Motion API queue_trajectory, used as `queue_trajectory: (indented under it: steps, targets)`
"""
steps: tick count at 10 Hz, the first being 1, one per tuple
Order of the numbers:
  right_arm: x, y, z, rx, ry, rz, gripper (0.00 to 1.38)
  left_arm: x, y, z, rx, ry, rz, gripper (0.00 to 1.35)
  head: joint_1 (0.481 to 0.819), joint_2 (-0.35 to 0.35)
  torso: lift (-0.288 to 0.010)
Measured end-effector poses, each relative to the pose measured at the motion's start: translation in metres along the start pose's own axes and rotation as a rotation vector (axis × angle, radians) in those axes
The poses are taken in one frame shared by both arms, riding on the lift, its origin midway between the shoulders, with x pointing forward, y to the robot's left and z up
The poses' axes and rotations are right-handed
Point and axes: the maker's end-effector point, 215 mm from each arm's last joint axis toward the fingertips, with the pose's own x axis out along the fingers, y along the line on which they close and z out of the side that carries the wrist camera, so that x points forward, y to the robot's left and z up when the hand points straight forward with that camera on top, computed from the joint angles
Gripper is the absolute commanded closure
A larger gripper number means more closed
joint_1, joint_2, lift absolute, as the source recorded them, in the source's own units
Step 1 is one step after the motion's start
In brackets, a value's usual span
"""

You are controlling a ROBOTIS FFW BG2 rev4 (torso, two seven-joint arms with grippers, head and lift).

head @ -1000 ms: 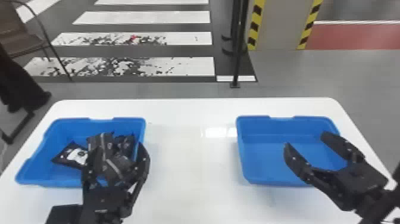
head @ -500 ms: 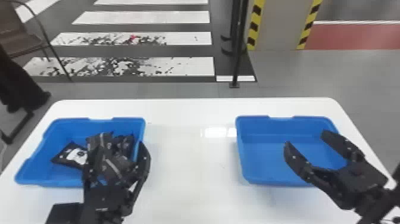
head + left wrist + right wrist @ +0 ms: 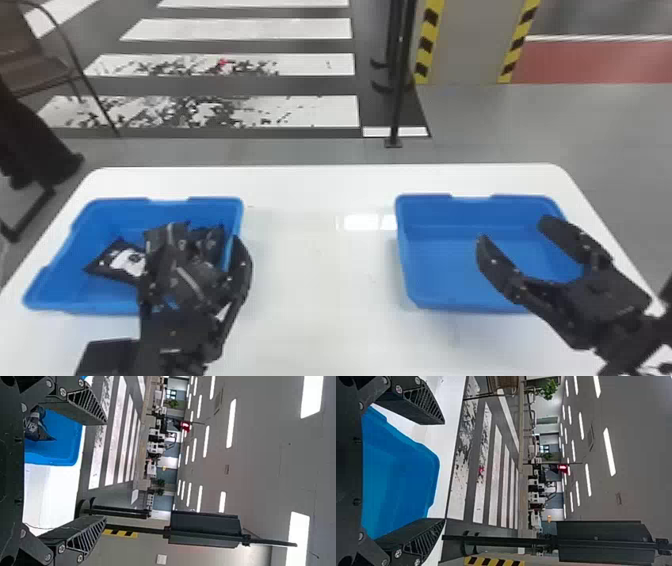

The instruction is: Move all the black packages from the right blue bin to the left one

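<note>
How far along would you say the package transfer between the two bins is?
It looks done: several black packages lie in the left bin, and the right bin looks bare inside. The left hand and right hand are open, gripping nothing. No transfer appears left.

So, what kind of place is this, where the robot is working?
Probably a large indoor hall for demonstrations or testing: behind the white table, crosswalk stripes are marked on the floor, yellow-and-black striping edges a panel, and rows of ceiling lights run overhead.
</note>
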Motion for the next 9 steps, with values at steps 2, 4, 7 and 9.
queue_trajectory:
  steps: [2, 4, 7, 9]
  targets:
    - [-0.0001, 0.0000, 0.0004, 0.000, -0.003, 0.001, 0.17, -0.0005, 0.0002, -0.0004, -0.001, 0.001, 0.000, 0.21, 0.695, 0.019, -0.154]
    - [-0.0005, 0.0002, 0.0008, -0.003, -0.005, 0.002, 0.17, -0.0010, 0.0006, -0.0006, -0.003, 0.002, 0.002, 0.21, 0.695, 0.020, -0.154]
    - [-0.0007, 0.0004, 0.0018, 0.000, -0.011, 0.003, 0.17, -0.0010, 0.0016, -0.0006, -0.009, 0.002, 0.005, 0.21, 0.695, 0.022, -0.154]
    - [-0.0010, 0.0007, 0.0019, 0.004, -0.014, 0.003, 0.17, -0.0015, 0.0024, -0.0018, -0.013, 0.006, 0.006, 0.21, 0.695, 0.023, -0.154]
